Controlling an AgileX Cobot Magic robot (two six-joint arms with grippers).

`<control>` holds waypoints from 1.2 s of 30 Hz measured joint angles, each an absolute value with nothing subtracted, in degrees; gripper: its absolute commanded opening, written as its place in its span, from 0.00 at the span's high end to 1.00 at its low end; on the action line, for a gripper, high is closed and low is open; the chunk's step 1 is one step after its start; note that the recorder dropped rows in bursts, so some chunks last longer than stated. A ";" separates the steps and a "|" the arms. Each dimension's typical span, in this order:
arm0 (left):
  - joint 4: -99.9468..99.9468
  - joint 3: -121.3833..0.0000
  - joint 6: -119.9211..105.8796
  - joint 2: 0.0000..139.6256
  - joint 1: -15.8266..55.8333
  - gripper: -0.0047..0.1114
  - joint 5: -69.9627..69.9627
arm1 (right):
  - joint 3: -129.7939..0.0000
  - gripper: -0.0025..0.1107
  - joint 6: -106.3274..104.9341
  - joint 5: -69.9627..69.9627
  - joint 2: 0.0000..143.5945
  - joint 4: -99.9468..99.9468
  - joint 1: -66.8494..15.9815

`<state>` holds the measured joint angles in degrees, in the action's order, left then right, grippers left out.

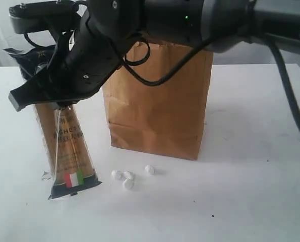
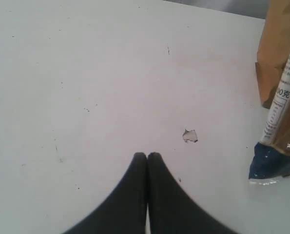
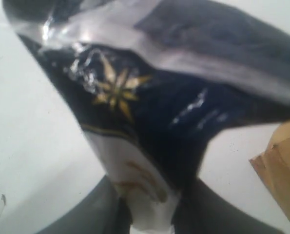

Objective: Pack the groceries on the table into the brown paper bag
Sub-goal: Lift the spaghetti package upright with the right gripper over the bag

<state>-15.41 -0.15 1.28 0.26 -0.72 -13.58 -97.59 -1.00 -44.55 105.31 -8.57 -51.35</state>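
The table (image 1: 230,201) spreads white and flat beneath both grippers. The brown paper bag (image 1: 160,111) stands upright on it, just beside the right gripper (image 1: 56,98) and on that gripper's right in the exterior view. The bag's base sits lower than the gripper.

The long spaghetti packet (image 1: 69,146) hangs down from the right gripper, slightly tilted. Its dark upper end rises above the fingers and its lower end, with a small green, white and red stripe, hangs above the tabletop. It hangs near the bag, apart from it. The right wrist view shows the right gripper pinching the packet, with a dark finger (image 3: 103,209) against each side of the wrapper.

The left gripper (image 2: 147,158) has its two fingers pressed together, holding nothing, low over bare tabletop. The packet's dark lower end and a corner of the bag lie well ahead of it and off to one side.

Four small white round pieces (image 1: 128,176) lie on the table below the right gripper, between the packet's lower end and the bag's front. A tiny pale scrap (image 2: 189,136) lies just ahead of the left gripper's fingertips.
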 measured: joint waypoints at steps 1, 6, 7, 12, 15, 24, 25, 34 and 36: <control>-15.41 -0.15 1.28 0.26 -0.72 0.96 -13.58 | -97.59 0.98 -1.00 -44.55 105.02 -8.57 -51.35; -15.41 -0.15 1.28 0.26 -0.72 0.96 -13.58 | -97.59 0.98 -1.00 -43.61 101.34 -8.68 -51.35; -15.41 -0.15 1.28 0.26 -0.72 0.96 -13.58 | -97.59 0.98 -1.10 -43.22 100.49 -8.55 -51.35; -15.41 -0.15 1.28 0.26 -0.72 0.96 -13.58 | -97.59 0.98 -1.10 -40.60 95.11 -6.13 -51.35; -15.41 -0.15 1.28 0.26 -0.72 0.96 -13.58 | -97.59 0.98 -1.23 -38.47 91.61 -5.04 -50.82; -15.41 -0.15 1.28 0.26 -0.72 0.96 -13.58 | -100.92 0.98 -0.42 -31.02 82.42 -4.86 -36.42; -15.41 -0.15 1.28 0.26 -0.72 0.96 -13.58 | -102.07 0.98 -0.42 -31.15 82.01 -4.39 -33.46; -15.41 -0.15 1.28 0.26 -0.72 0.96 -13.58 | -103.32 0.98 -5.35 -38.89 81.86 -5.59 -28.33; -15.41 -0.15 1.28 0.26 -0.72 0.96 -13.58 | -102.50 0.98 -8.41 -38.11 81.86 -5.72 -28.33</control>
